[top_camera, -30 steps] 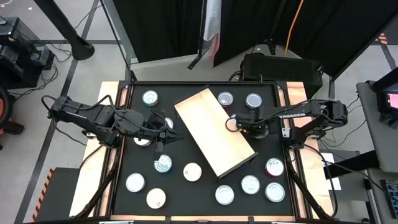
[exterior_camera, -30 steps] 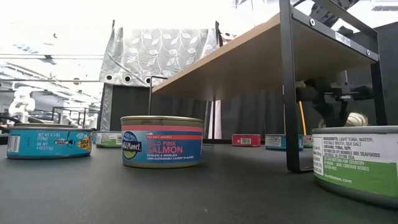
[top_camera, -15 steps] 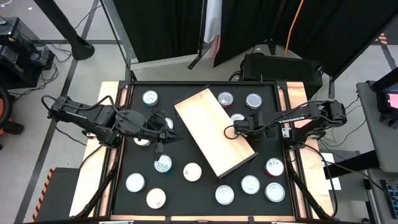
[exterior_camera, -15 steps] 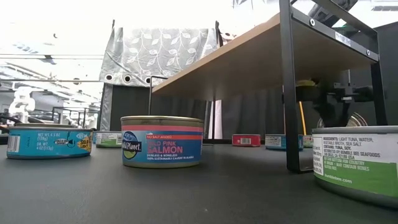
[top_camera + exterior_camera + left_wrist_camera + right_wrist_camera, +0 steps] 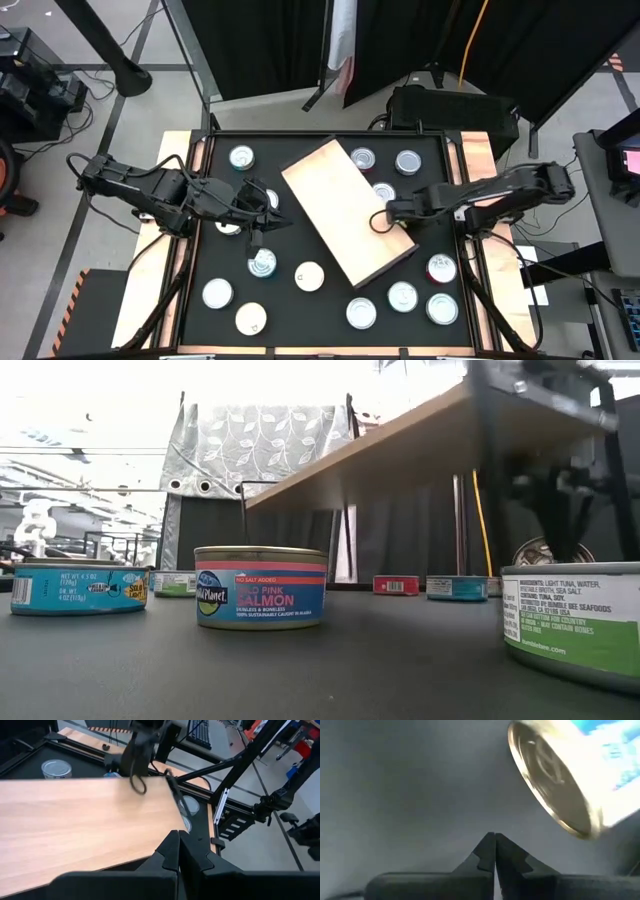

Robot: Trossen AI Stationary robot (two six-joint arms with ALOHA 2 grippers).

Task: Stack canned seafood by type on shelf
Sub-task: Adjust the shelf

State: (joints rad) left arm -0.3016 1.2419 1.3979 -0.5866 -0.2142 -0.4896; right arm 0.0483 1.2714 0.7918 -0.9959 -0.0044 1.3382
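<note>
The shelf (image 5: 345, 208), a pale wood board on black legs (image 5: 484, 510), stands slantwise mid-table with nothing on it. Several tins of canned seafood rest on their bases on the black tabletop around it, among them a salmon tin (image 5: 261, 587), a blue tin (image 5: 78, 588) and a green-labelled tuna tin (image 5: 572, 622). My right gripper (image 5: 384, 216) is shut and points down at the shelf's right long edge, near a blue-labelled tin (image 5: 555, 780). My left gripper (image 5: 270, 214) is shut and hovers left of the shelf, facing its top (image 5: 75, 820). My right gripper's shut fingers point down beside the shelf's right long edge (image 5: 393, 224). The gripper's own body covers the place where they meet it. I cannot tell whether they touch the edge.
Tins lie along the far side (image 5: 241, 157) (image 5: 363, 158) (image 5: 407, 161), one just beyond the right gripper (image 5: 383, 190), and several near the front (image 5: 310, 276) (image 5: 361, 313) (image 5: 441, 267). A raised frame (image 5: 455, 170) borders the table.
My right gripper has gone up and toward the table's near edge, leaving the tin it stood over and coming to the shelf's right edge. The shelf has shifted a little; its leg has moved right in the low view. The tins stay put.
</note>
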